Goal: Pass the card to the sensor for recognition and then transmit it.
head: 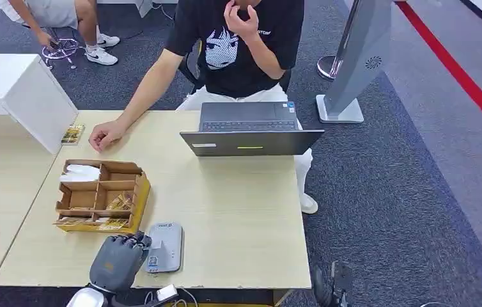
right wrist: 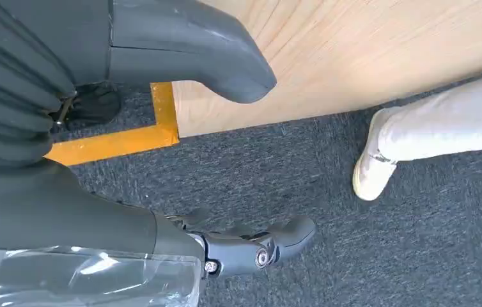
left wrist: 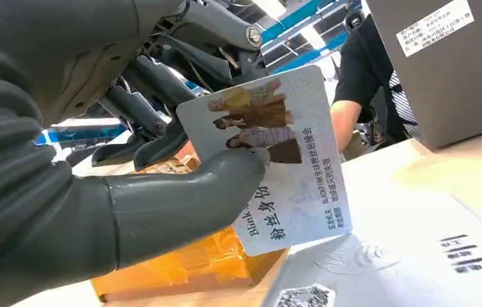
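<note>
- Card [left wrist: 277, 160]: my left hand [head: 118, 258] is pinching it over the grey sensor [head: 165, 246], at the desk's [head: 238, 217] 7 o'clock.
- My right hand [right wrist: 162, 134] is hanging open, gripping nothing.

Head view: bright, even indoor light, soft short shadows on the bench [head: 238, 211] under the laptop [head: 251, 131] and box [head: 101, 195]. Mild softness overall, compression smear on the carpet [head: 385, 192]. Left wrist view: ceiling strip lights blown out behind the left robot hand [left wrist: 162, 128]; card [left wrist: 270, 160] sharp enough to read its print, grey cover at the near edge blurred, reader [left wrist: 404, 256] surface pale with washed glare. Right wrist view: flat light, right robot hand [right wrist: 181, 64] slightly soft, clear plastic [right wrist: 85, 278] catching white reflections, shoe [right wrist: 373, 173] fairly sharp.
</note>
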